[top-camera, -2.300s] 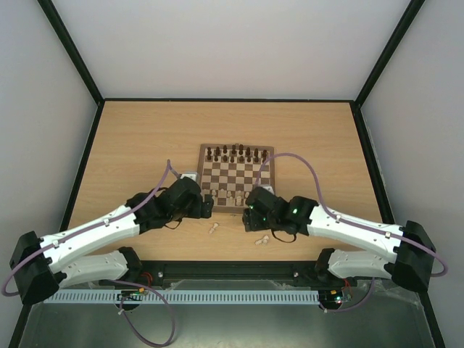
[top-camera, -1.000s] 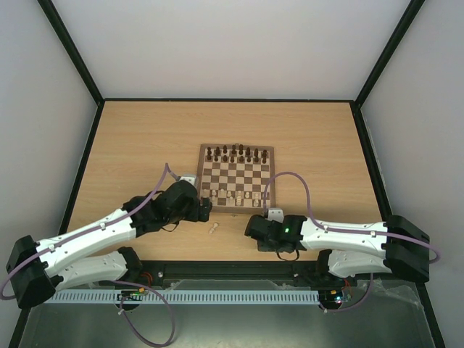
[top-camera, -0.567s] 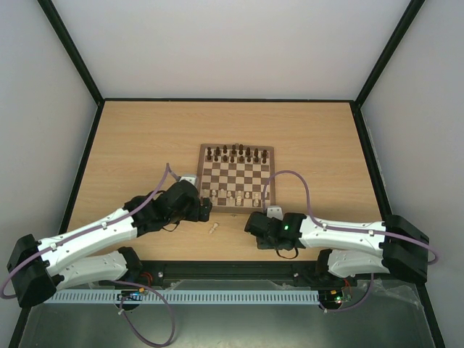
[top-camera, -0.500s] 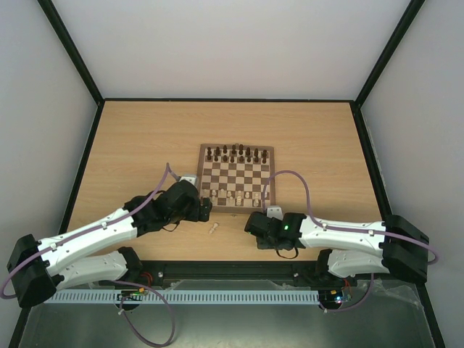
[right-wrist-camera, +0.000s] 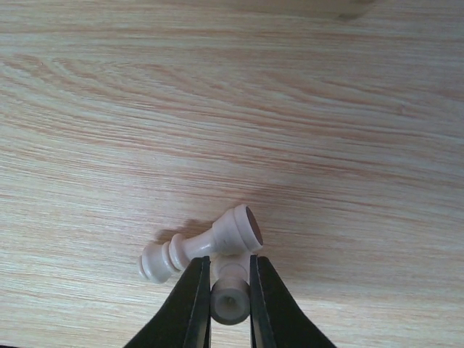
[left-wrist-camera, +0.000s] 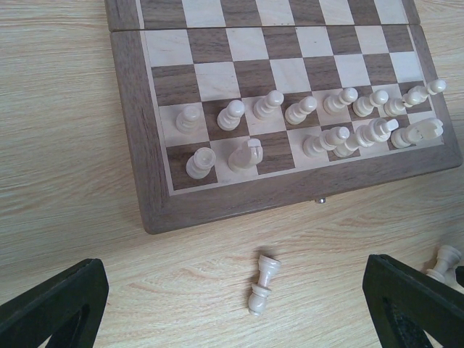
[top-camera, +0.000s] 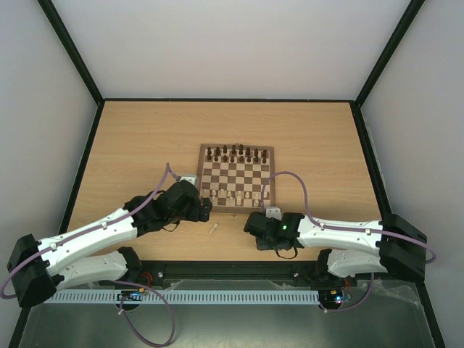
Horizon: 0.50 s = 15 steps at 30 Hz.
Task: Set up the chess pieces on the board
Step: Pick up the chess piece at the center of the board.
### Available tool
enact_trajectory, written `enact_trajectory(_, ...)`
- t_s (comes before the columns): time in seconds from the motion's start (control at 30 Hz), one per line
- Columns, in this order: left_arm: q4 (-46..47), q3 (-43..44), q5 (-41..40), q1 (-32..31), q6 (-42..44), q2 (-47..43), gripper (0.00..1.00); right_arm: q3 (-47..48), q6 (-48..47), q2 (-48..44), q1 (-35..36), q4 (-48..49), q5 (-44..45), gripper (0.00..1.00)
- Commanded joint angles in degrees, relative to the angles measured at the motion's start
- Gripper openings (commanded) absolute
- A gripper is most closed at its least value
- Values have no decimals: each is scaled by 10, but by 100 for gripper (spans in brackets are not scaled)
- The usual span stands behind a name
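Your board (top-camera: 238,179) sits mid-surface, with wide bare wood to its left, to its right and beyond it, up to the black rim of the surface (top-camera: 145,138). The tight spot is the strip in front of the board's near edge. Both arms lie there, and a purple cable (top-camera: 286,176) loops up beside the board's near right corner.

Pale chess pieces (left-wrist-camera: 290,116) stand on the board's two nearest rows, and a few squares in the nearest row are bare. The dark pieces (top-camera: 237,153) line its far rows.

Your left fingers (left-wrist-camera: 54,308) are spread wide and hold nothing. They hover over the surface just in front of the board's near edge. A fallen piece (left-wrist-camera: 262,284) lies on its side between them, touching neither.

Your right fingers (right-wrist-camera: 190,308) are closed on one gripped piece (right-wrist-camera: 230,293), seen end-on, low over the surface in front of the board's near right corner. A second piece (right-wrist-camera: 199,250) lies on its side just ahead of the fingertips, its wide end resting against the gripped one.
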Motion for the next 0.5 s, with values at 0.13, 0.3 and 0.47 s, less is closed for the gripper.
enact_trajectory(0.13, 0, 0, -10, -1, -4, -2, 99, -1, 14, -28, -1, -36, 15, 5)
enact_trajectory(0.3, -5, 3, -24, -1, -7, -1, 99, 51, -13, -19, -13, -46, 52, 8)
enact_trajectory(0.47, -10, 7, -33, -1, -7, 6, 99, 93, -85, 6, -77, -32, 53, 8)
